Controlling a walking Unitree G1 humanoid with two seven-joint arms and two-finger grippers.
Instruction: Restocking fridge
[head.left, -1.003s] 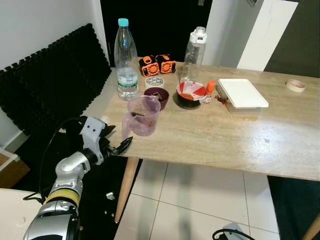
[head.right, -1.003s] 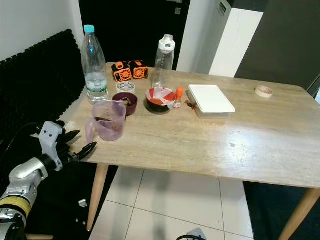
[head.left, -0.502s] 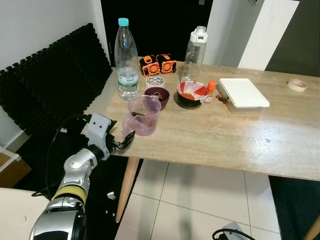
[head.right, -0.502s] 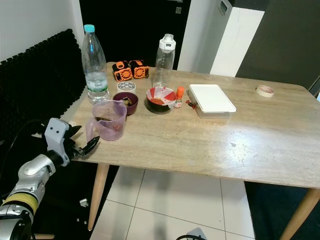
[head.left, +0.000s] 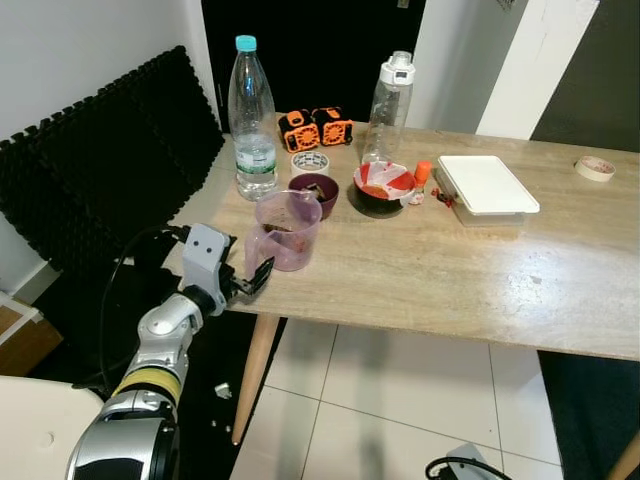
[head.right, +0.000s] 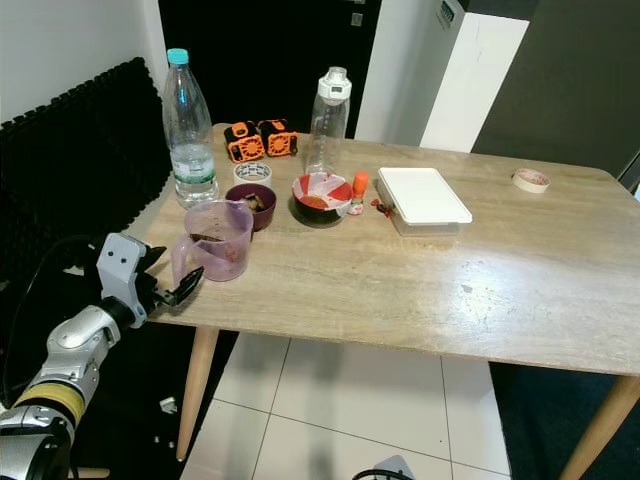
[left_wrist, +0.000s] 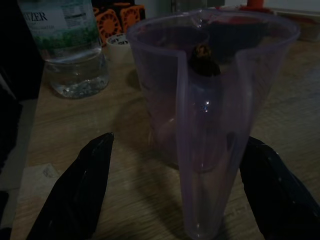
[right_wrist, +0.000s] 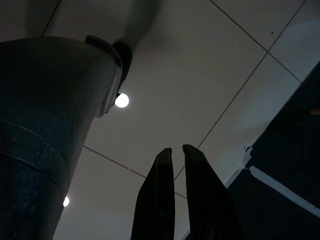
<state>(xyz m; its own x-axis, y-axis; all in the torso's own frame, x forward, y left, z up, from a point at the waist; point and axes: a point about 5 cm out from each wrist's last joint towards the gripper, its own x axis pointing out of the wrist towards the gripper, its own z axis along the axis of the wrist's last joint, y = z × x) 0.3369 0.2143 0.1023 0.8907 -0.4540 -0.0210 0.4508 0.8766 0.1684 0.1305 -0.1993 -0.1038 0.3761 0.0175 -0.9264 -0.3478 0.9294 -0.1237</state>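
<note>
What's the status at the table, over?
Left gripper open, jaws straddling purple jug handle, not yet closed. Right gripper idle, shut, over floor. Nothing in the way.

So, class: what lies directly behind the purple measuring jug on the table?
Behind the purple measuring jug sits a dark maroon bowl holding some brownish food, partly hidden by the jug's rim. A roll of tape lies further back.

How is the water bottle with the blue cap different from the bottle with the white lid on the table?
The water bottle with the blue cap carries a green label and holds some water; the bottle with the white lid has no label and looks empty. The first stands nearer the table's left edge, the second behind the red and white bowl. Both are clear, tall and upright.
</note>
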